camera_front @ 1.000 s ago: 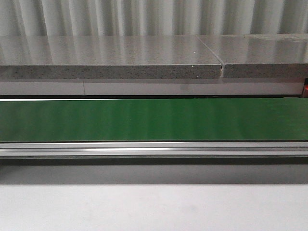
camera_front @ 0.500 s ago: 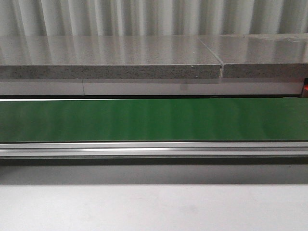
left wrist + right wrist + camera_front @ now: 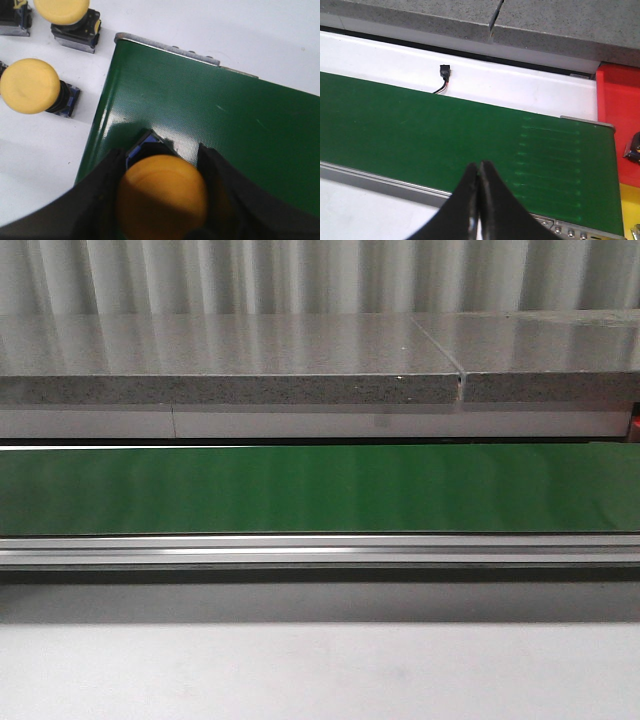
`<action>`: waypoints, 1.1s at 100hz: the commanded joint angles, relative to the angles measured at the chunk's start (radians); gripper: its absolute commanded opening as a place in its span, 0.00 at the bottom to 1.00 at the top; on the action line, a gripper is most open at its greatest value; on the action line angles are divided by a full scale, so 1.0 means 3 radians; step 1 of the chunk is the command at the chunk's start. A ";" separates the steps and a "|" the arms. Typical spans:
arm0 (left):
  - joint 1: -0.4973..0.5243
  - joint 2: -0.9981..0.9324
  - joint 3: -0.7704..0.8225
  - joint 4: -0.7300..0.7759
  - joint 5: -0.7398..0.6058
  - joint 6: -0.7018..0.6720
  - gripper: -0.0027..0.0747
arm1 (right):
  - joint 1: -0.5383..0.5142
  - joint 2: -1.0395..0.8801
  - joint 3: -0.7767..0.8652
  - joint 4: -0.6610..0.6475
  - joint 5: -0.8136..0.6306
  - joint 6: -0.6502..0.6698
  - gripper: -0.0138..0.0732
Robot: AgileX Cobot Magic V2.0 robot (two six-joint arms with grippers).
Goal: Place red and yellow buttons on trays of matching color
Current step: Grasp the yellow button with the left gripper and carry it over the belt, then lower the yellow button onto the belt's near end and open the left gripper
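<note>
In the left wrist view my left gripper (image 3: 161, 151) is shut on a yellow button (image 3: 162, 195); its black fingers (image 3: 107, 175) press both sides of the round cap. The button's blue base points down at the corner of the green belt (image 3: 225, 125). Two more yellow buttons (image 3: 30, 86) (image 3: 62, 10) lie on the white table beside the belt end. In the right wrist view my right gripper (image 3: 479, 167) is shut and empty, hovering over the belt's near rail. A red tray (image 3: 620, 110) sits past the belt's end. No gripper shows in the front view.
The green belt (image 3: 320, 490) runs across the front view, with a metal rail (image 3: 320, 550) in front and a grey stone ledge (image 3: 230, 370) behind. A small dark part (image 3: 634, 147) lies on the red tray. A black connector with wires (image 3: 444, 75) lies behind the belt.
</note>
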 commanded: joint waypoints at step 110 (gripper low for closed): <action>0.0695 -0.0526 -0.0295 -0.0476 0.0092 0.0520 0.84 | 0.0001 -0.0002 -0.0093 0.0038 -0.0212 -0.0027 0.08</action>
